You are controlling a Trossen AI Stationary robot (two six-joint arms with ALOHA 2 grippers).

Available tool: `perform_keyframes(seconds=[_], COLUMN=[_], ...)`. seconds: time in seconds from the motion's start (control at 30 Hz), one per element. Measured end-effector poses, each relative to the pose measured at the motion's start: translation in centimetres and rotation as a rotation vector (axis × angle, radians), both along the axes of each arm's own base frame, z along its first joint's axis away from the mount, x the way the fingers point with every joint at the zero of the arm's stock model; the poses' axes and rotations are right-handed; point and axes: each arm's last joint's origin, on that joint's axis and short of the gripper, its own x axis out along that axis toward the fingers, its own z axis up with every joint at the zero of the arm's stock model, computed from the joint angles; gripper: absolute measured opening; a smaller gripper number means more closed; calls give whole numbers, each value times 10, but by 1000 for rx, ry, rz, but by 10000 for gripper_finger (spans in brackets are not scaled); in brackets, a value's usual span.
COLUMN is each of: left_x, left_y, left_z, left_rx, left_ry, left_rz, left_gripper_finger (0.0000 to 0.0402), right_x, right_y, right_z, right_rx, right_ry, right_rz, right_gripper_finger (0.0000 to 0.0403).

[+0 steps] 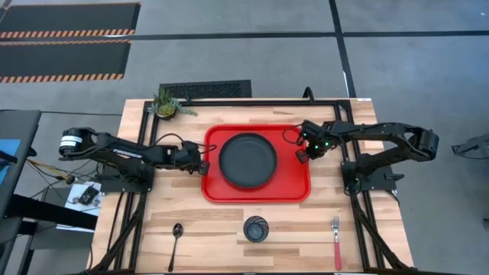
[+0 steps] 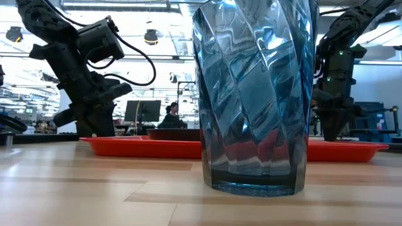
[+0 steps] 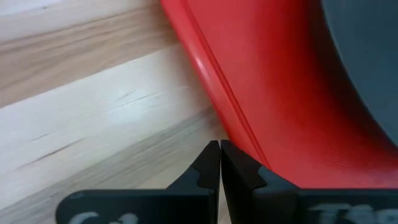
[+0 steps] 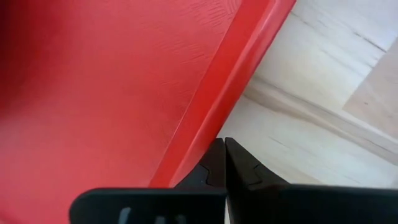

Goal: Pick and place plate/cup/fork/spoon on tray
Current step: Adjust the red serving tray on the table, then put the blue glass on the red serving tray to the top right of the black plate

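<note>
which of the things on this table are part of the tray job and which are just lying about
Part of the job:
big red plastic tray
round matte black plate, already on it
small dark tumbler cup
slim dark spoon
red-handled fork

Just lying about:
small green potted plant
black floor grille

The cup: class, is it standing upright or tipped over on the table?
Upright. The cup stands on its base on the wooden table in the low view; from above its round mouth faces up.
</note>
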Motion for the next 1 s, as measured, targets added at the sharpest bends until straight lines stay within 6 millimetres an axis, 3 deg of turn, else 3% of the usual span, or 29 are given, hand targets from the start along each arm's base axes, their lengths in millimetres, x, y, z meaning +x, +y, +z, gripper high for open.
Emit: perform_keyframes(seconds=[0.37, 0.67, 1.0], left_x=[-5, -26, -36], left_y=[-5, -6, -4], left_z=[3, 35, 60], left_rx=[-21, 40, 213], left_ry=[26, -61, -230], left_rz=[-35, -73, -103], left_gripper_finger=[0, 0, 0], right_x=[1, -3, -6], right_y=[0, 2, 14], right_z=[0, 1, 24], right_rx=[20, 43, -73], right_ry=[-22, 3, -97], right_rz=[32, 44, 85], right_gripper_finger=[8, 8, 3])
